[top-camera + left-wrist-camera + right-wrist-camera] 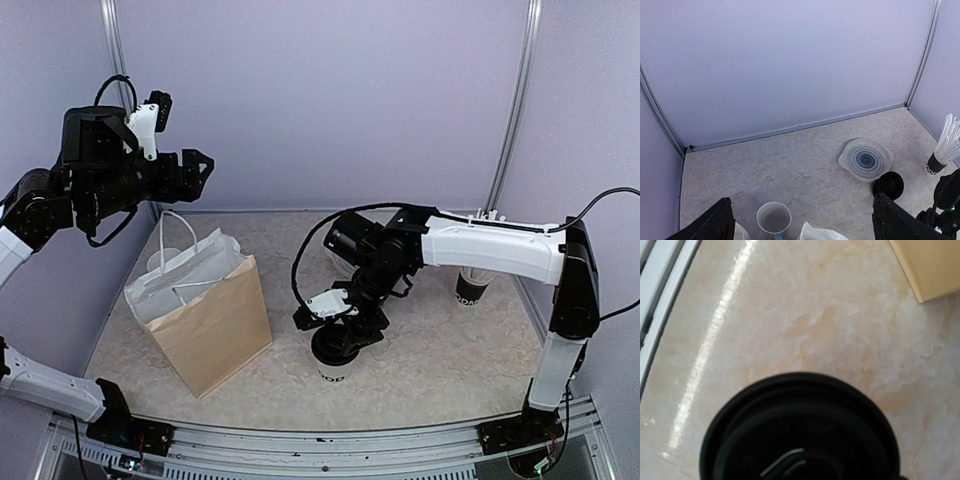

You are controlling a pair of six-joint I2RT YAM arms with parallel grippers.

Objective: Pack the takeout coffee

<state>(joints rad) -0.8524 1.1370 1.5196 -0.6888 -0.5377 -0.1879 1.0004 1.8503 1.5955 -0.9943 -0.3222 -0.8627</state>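
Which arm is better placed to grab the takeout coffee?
Right. The right end effector hangs directly over the takeout coffee at front centre; its black lid fills much of the right wrist view. The left end effector sits high at the left, above the table, jaws wide.

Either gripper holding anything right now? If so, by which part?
Left gripper: open, nothing held. Right gripper sits at the black lid of the takeout coffee; whether it grips it cannot be told.
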